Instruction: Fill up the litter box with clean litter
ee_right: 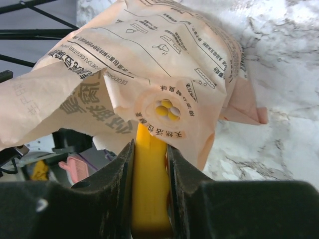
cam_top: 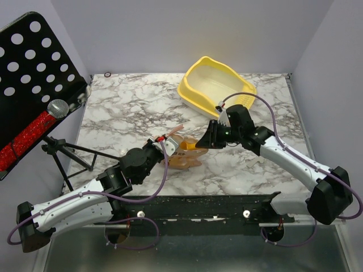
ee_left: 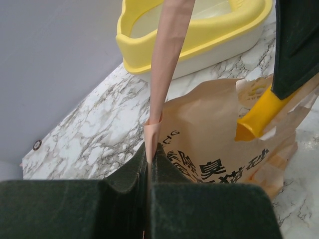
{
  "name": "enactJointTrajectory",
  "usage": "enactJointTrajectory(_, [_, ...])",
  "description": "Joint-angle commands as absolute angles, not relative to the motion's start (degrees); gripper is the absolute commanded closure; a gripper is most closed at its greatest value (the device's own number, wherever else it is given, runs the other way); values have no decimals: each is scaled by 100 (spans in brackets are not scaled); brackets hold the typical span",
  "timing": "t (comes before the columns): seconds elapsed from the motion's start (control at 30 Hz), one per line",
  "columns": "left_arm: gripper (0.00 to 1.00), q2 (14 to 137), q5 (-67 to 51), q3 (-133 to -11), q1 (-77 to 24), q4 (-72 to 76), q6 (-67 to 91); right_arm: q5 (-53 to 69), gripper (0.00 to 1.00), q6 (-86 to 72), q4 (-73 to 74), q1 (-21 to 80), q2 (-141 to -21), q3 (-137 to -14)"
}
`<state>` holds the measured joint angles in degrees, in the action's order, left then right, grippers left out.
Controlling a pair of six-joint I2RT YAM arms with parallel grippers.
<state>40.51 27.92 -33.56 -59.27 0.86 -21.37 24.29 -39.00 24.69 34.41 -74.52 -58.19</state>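
A tan paper bag point(cam_top: 184, 158) sits mid-frame in the top view on the marble table point(cam_top: 130, 107). The left end effector point(ee_left: 151, 152) is pinched shut on the bag's paper handle point(ee_left: 169, 64), holding it taut to prop the mouth open. The right end effector point(ee_right: 149, 149) is clamped on a yellow scoop point(ee_right: 148, 194) reaching into it. The litter box point(cam_top: 193, 93) sits at upper right; the clean litter is probably hidden inside the bag

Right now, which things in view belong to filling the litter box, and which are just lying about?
Job: litter box; printed paper bag, pinched by left gripper; yellow scoop, clamped in right gripper. No litter visible.
Lying about: black perforated stand; small dark ring.
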Motion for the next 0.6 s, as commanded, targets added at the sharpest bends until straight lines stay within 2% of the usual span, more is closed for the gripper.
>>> enactJointTrajectory(0.0, [100, 3946, 3173, -3586, -5924, 132, -2136, 2574, 100, -4525, 1208, 3419, -7445, -4731])
enactJointTrajectory(0.23, [100, 3946, 3208, -3525, -5933, 176, -2215, 2970, 100, -5369, -727, 3358, -7023, -3587])
enactJointTrajectory(0.57, [100, 3639, 3024, -3296, -5941, 386, -2434, 3103, 100, -6090, -1950, 3252, -6285, -2655])
